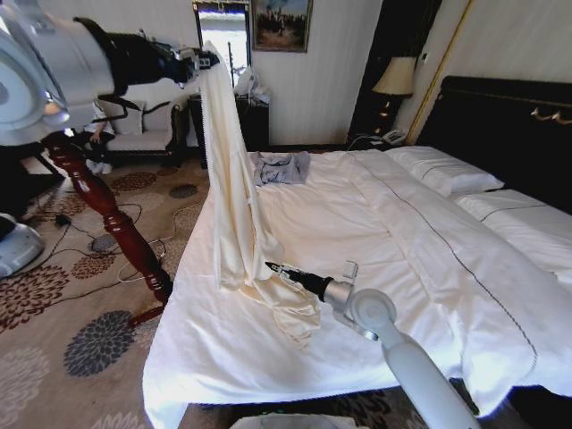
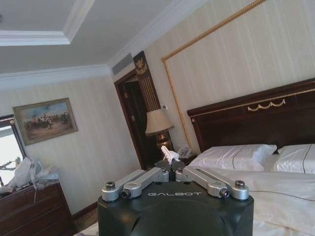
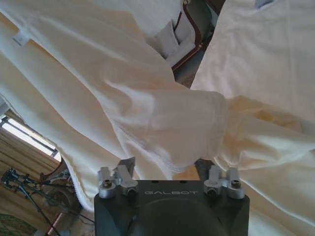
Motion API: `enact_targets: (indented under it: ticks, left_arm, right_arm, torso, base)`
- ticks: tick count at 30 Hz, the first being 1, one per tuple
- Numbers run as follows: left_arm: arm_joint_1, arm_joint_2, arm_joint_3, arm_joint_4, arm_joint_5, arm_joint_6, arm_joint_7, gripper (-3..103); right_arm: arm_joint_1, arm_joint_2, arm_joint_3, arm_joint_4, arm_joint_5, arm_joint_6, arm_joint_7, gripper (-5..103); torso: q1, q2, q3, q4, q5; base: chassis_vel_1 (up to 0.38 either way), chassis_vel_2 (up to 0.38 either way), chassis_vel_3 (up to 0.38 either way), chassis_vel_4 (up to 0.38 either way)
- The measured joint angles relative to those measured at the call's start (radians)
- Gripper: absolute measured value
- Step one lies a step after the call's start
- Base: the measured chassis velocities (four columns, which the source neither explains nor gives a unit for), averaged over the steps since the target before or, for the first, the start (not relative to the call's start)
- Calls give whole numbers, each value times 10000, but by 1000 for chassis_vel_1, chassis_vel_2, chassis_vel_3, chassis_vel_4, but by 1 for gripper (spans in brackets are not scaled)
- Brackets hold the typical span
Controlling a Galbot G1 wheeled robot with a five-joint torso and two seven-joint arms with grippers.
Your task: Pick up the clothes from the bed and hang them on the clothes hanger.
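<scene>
Bed: the bed (image 1: pixel 295 268) is the widest thing in the head view, with white sheets, a white duvet, white pillows (image 1: pixel 442 170) near its far end and a dark headboard (image 1: pixel 500 125) behind them.
Post: a thick reddish turned-wood post (image 1: pixel 107 214) slants over the patterned carpet (image 1: pixel 54 349) just beside the bed's left edge.
Clothes: the clothes (image 1: pixel 234 197), a long cream top, hang in a tall column from high above the left side of the bed down to the sheet, where the lower folds bunch in a heap.
Small garment: a grey-blue garment (image 1: pixel 281 167) lies flat on the bed beyond the hanging cream fabric, apart from it.
Left gripper: the left gripper (image 1: pixel 204 61) is raised high at the upper left of the head view, pinched tight on the top end of the clothes; the left wrist view shows a small tuft of pale fabric (image 2: pixel 170 154) caught at its fingertips (image 2: pixel 170 164), the linkages drawn together.
Right gripper: the right gripper (image 1: pixel 275 267) reaches low over the bed and points into the bunched lower folds, its tip touching the cloth. In the right wrist view the cream fabric (image 3: pixel 162 113) fills the view in front of the claw, but the fingers show, and they are wide apart.
</scene>
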Motion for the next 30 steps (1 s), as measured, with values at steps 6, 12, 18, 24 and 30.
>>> enact_targets:
  ticks: [6,12,18,24,30]
  left_arm:
    - [-5,-15,-16,-17,-29,8,-33,1]
    - [-1,-104,-10,-57,-26,11,-84,1]
    - [7,-142,-8,-71,-9,12,-97,1]
    - [18,-247,24,-111,33,12,-121,1]
    - [-11,-597,31,-220,100,12,-178,1]
  right_arm:
    - [19,35,-49,-9,-17,4,3,50]
    - [0,-8,-4,14,-45,13,21,28]
    - [-52,23,-54,43,-87,45,104,7]
    - [-117,-20,-79,147,-110,100,132,0]
    - [48,-287,144,314,-73,269,319,0]
  torso:
    - [0,0,0,-2,2]
    - [0,0,0,-1,1]
    - [0,0,0,0,1]
    - [0,0,0,-2,1]
    - [0,0,0,-1,2]
  base:
    - [0,0,0,0]
    - [0,0,0,0]
    - [0,0,0,0]
    - [0,0,0,0]
    - [0,0,0,0]
